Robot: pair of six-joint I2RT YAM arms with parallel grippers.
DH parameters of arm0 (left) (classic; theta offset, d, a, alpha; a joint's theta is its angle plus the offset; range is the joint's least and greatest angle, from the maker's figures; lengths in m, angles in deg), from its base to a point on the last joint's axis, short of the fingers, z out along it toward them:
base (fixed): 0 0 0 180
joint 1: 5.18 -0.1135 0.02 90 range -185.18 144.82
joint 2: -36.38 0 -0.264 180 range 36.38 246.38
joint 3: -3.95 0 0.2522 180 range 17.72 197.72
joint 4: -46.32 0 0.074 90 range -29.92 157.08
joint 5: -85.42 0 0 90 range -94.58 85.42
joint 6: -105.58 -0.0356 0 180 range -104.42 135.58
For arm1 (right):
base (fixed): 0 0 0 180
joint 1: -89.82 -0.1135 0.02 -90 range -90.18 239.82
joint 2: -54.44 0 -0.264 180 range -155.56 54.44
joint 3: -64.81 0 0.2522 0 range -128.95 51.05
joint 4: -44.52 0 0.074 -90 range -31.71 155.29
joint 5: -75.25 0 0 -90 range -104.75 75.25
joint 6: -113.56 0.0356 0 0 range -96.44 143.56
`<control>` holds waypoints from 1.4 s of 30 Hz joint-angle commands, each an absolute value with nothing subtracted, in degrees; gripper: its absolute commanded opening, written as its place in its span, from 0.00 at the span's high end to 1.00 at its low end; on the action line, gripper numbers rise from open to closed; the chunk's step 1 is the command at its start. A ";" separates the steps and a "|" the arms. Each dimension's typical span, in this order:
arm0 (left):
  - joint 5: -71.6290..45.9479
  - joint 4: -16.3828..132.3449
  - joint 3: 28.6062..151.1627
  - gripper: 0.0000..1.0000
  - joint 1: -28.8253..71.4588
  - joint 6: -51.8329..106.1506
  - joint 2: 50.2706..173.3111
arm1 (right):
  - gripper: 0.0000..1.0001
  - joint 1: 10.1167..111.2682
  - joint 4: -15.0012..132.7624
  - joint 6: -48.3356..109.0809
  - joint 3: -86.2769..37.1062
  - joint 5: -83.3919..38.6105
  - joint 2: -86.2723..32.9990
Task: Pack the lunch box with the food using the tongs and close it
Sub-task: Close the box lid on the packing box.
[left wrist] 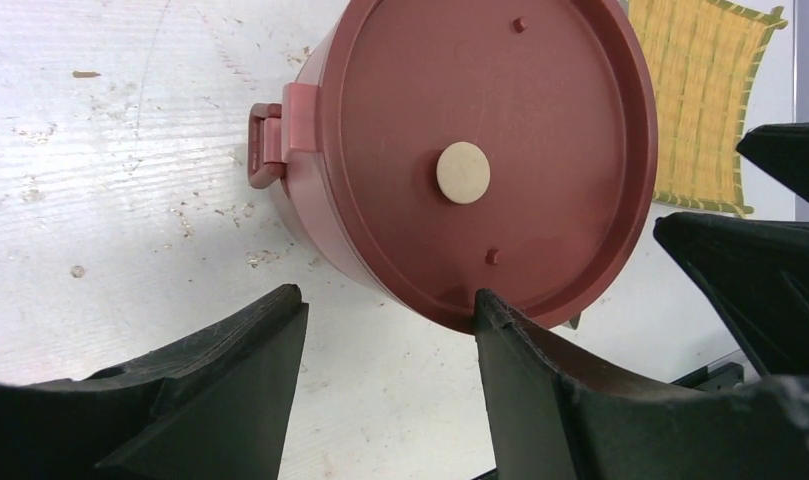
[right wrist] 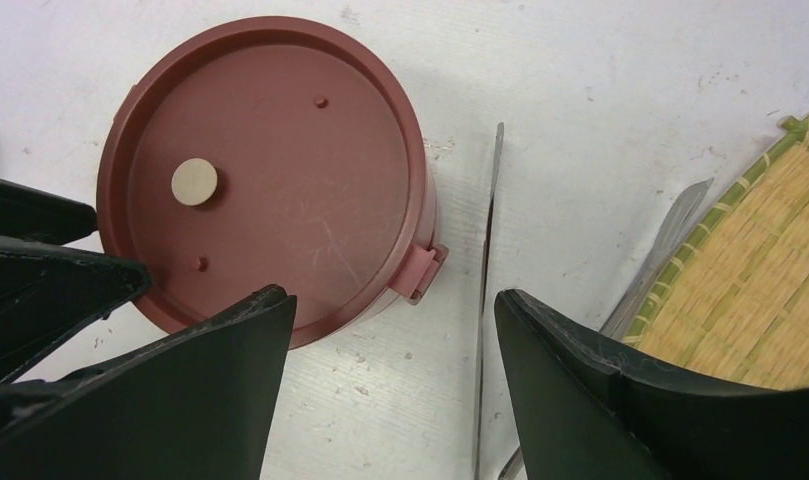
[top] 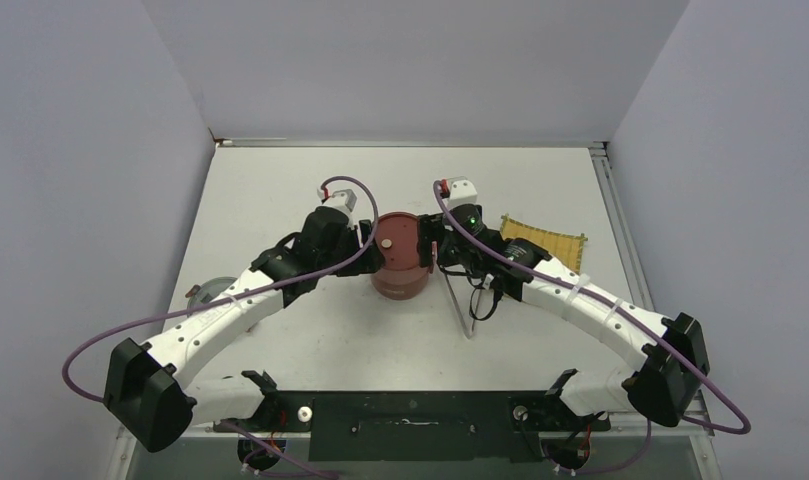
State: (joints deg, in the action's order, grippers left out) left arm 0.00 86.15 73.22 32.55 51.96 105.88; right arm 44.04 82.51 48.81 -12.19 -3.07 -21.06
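The lunch box (top: 400, 258) stands near the middle of the white table (top: 280, 200), with its flat dark-red lid (left wrist: 540, 110) on top and a small cream knob (left wrist: 463, 172) on the lid. The left gripper (left wrist: 388, 295) is just beside the box on its left, its fingers apart and clamped on nothing; one fingertip (left wrist: 495, 315) reaches the lid's rim. The right gripper (right wrist: 387, 298) is at the other side, near the box's side clasp (right wrist: 420, 270), and its fingers also stand wide apart and hold nothing. The tongs (right wrist: 487, 300) lie on the table to the right of the box, between it and the yellow woven mat (right wrist: 750, 290).
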 commanded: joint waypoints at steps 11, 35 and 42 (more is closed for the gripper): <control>-1.45 81.05 70.71 0.40 32.96 53.10 104.94 | 0.25 42.77 81.59 52.97 -7.51 -3.21 -21.15; 1.54 81.02 62.29 0.53 32.79 54.57 110.15 | 0.41 41.66 81.74 61.74 4.25 1.14 -22.79; 1.88 81.33 62.90 0.60 32.78 54.21 113.41 | 0.47 41.57 81.63 62.63 4.20 1.57 -25.71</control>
